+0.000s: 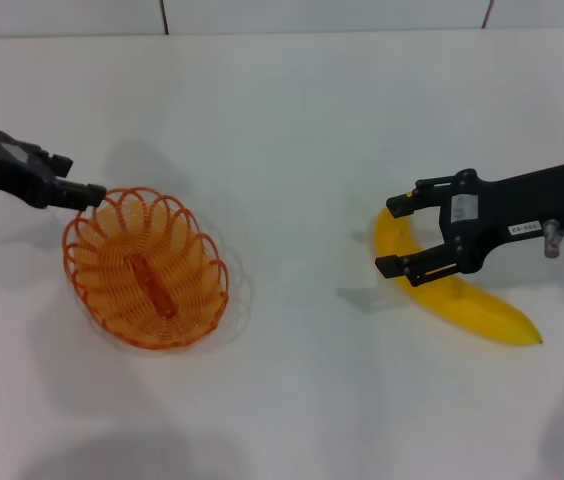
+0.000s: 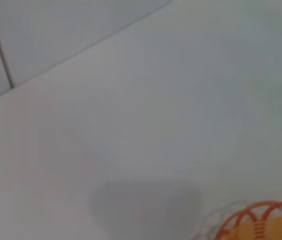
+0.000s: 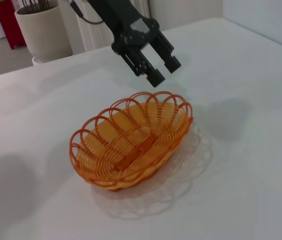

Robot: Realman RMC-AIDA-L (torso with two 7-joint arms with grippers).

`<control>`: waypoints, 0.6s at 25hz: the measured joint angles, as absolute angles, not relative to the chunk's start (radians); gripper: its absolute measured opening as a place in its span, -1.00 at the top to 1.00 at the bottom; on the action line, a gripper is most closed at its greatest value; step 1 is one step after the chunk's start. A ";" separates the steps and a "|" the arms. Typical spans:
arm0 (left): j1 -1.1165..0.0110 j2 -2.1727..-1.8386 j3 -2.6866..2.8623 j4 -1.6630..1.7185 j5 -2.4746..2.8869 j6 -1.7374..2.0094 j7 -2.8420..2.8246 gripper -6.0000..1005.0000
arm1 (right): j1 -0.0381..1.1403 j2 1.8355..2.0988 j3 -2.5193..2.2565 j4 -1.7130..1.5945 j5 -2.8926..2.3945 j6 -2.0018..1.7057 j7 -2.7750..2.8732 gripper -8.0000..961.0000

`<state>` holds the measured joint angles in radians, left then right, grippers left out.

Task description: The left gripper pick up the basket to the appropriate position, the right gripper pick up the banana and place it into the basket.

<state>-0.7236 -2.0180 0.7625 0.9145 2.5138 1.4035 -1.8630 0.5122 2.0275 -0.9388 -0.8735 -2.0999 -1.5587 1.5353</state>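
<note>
The orange wire basket [image 1: 147,268] sits on the white table at the left; it also shows in the right wrist view [image 3: 133,137] and at the edge of the left wrist view [image 2: 261,222]. My left gripper [image 1: 87,192] is at the basket's far left rim. In the right wrist view the left gripper [image 3: 164,71] is open, just off the rim and apart from it. The yellow banana [image 1: 467,300] lies at the right. My right gripper [image 1: 394,236] is open, with its fingers above the banana's curved upper end.
The white table's far edge [image 1: 262,35] meets a tiled wall. In the right wrist view a pale plant pot [image 3: 41,27] and a red object [image 3: 6,20] stand on the floor beyond the table.
</note>
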 joint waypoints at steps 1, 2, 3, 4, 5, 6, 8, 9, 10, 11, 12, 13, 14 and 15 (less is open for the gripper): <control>-0.728 -2.024 0.764 0.914 2.531 1.393 -1.867 -0.32 | 0.514 2.027 -0.939 -0.869 -2.100 -1.558 1.534 -0.83; -0.731 -2.027 0.767 0.911 2.539 1.386 -1.870 -0.32 | 0.515 2.027 -0.939 -0.867 -2.100 -1.558 1.534 -0.83; -0.734 -2.028 0.770 0.905 2.542 1.383 -1.870 -0.32 | 0.515 2.027 -0.939 -0.866 -2.100 -1.558 1.532 -0.83; -0.739 -2.029 0.771 0.898 2.544 1.380 -1.870 -0.32 | 0.516 2.027 -0.939 -0.865 -2.100 -1.557 1.531 -0.83; -0.744 -2.029 0.773 0.888 2.546 1.379 -1.868 -0.32 | 0.516 2.027 -0.939 -0.865 -2.101 -1.557 1.530 -0.83; -0.747 -2.029 0.776 0.882 2.548 1.378 -1.868 -0.32 | 0.517 2.027 -0.939 -0.865 -2.101 -1.557 1.530 -0.83; -0.756 -2.029 0.788 0.862 2.553 1.363 -1.867 -0.32 | 0.517 2.027 -0.939 -0.864 -2.101 -1.557 1.530 -0.83; -0.760 -2.030 0.796 0.850 2.555 1.352 -1.867 -0.32 | 0.517 2.026 -0.939 -0.863 -2.101 -1.557 1.529 -0.83; -0.765 -2.030 0.808 0.834 2.556 1.336 -1.867 -0.32 | 0.517 2.026 -0.939 -0.863 -2.101 -1.557 1.529 -0.83; -0.767 -2.030 0.818 0.823 2.557 1.325 -1.868 -0.32 | 0.517 2.026 -0.939 -0.863 -2.101 -1.557 1.529 -0.83; -0.770 -2.031 0.829 0.809 2.557 1.312 -1.869 -0.32 | 0.517 2.026 -0.939 -0.862 -2.102 -1.557 1.529 -0.83; -0.772 -2.031 0.838 0.799 2.557 1.301 -1.869 -0.32 | 0.518 2.026 -0.939 -0.862 -2.102 -1.557 1.529 -0.83; -0.774 -2.031 0.844 0.788 2.558 1.289 -1.869 -0.32 | 0.518 2.026 -0.940 -0.862 -2.102 -1.557 1.529 -0.83; -0.777 -2.031 0.849 0.776 2.558 1.278 -1.868 -0.33 | 0.518 2.026 -0.940 -0.862 -2.103 -1.557 1.529 -0.83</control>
